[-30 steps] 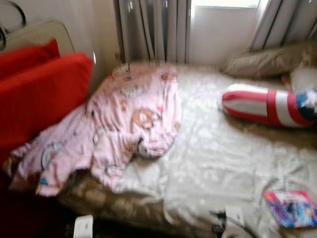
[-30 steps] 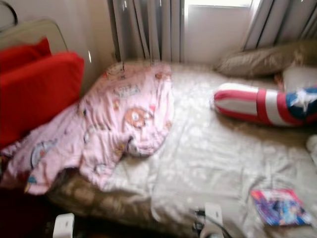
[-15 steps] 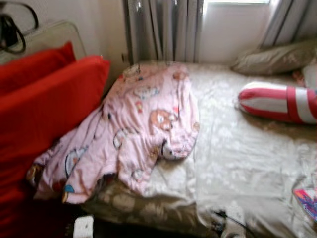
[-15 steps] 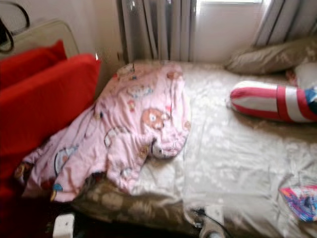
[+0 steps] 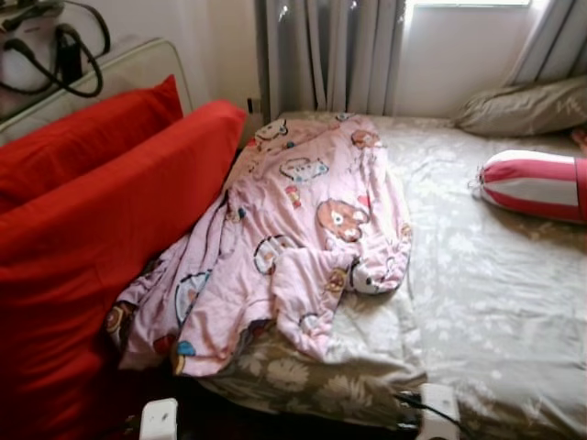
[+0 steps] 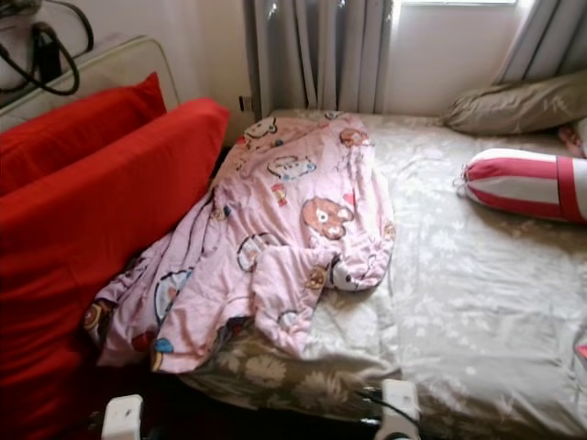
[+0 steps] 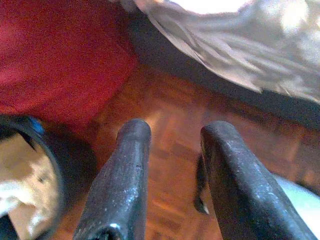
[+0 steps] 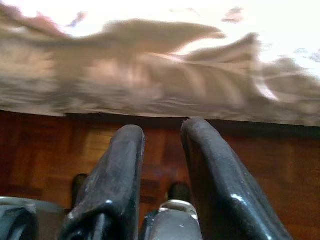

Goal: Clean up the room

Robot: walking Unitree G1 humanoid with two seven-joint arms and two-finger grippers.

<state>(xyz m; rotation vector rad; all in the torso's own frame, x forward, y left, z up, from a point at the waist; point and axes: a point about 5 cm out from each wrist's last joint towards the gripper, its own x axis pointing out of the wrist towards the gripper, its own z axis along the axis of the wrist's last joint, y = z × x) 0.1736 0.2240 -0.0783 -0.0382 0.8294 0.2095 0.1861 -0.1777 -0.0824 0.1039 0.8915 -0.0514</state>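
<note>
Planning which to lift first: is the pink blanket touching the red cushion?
Touching: the left eye view shows the pink blanket lying against the red cushion.

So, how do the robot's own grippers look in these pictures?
Each gripper has two long, thick black fingers with rounded tips and a slightly scuffed, glossy surface: the left gripper, the right gripper. In the head views, small white blocks show at the bottom edge.

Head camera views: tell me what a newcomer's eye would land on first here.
The crumpled pink cartoon-print blanket stands out first, sprawled over the bed's left side and spilling off its near corner. Next come the big red cushions pressed against the bed's left edge, and the red-and-white striped bolster lying toward the right by the grey pillow under the window.
</note>
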